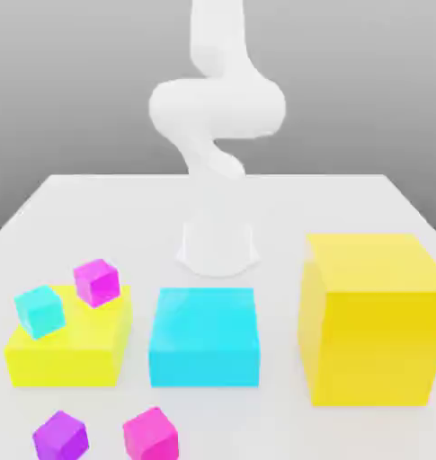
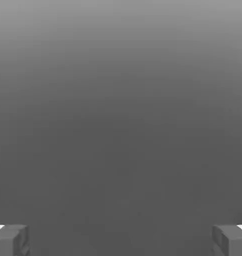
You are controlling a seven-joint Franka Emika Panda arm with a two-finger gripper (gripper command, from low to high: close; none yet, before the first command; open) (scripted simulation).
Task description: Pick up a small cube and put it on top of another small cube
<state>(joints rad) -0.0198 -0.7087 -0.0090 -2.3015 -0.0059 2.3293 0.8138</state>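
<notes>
At the lower left of the exterior view sat a small purple cube (image 1: 60, 436) with a small pink cube (image 1: 151, 435) near it to the right. Behind them, from left to right, stood a low yellow block (image 1: 73, 350), a cyan block (image 1: 204, 337) and a tall yellow block (image 1: 374, 319). A small cyan cube (image 1: 40, 311) and a small magenta cube (image 1: 97, 282) rested on the low yellow block. Farther back, at centre, rose the white arm (image 1: 217, 117) from the white table (image 1: 284, 202). In the hand view the gripper (image 2: 121, 240) stood wide apart, its fingertips (image 2: 10, 240) holding nothing.
</notes>
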